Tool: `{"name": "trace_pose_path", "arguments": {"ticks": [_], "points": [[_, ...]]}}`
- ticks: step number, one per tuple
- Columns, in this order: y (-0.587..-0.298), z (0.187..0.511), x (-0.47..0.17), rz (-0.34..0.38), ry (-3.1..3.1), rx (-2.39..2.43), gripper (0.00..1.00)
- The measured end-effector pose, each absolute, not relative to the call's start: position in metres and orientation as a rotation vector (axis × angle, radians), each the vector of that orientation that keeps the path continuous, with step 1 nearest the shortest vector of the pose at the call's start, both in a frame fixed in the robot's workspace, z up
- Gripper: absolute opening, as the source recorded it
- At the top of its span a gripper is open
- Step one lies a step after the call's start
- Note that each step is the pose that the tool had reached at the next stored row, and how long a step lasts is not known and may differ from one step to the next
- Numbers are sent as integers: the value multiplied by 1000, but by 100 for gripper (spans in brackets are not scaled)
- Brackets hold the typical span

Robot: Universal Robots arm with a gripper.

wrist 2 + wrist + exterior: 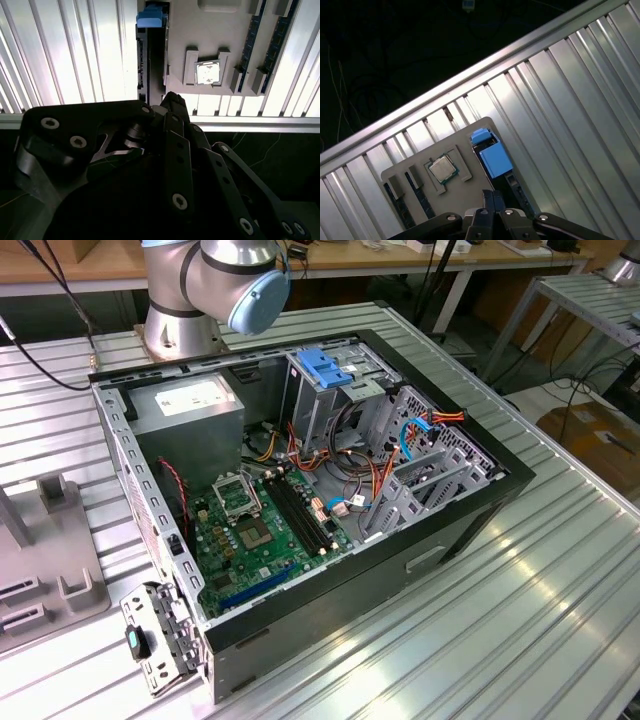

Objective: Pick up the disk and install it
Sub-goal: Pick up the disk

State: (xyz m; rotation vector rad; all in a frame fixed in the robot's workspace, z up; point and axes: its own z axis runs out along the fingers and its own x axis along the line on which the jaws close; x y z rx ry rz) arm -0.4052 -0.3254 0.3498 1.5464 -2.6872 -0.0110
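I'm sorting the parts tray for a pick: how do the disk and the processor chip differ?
The disk stands on edge in a slot; the processor chip lies flat in a square recess. The disk is long, dark and blue-framed; the chip is small, square and silvery. Both sit in the grey tray.

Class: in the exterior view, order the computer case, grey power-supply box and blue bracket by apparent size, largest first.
1. computer case
2. grey power-supply box
3. blue bracket, clearly the smallest

Ribbed metal table [560, 620] carries open computer case [450, 540], grey fixture tray [50, 570], arm base [180, 335].
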Motion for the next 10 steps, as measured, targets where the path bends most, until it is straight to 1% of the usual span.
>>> {"name": "trace_pose_path", "arguments": {"ticks": [10], "points": [[-325,350,-405,-10,-2665,1583,11]]}}
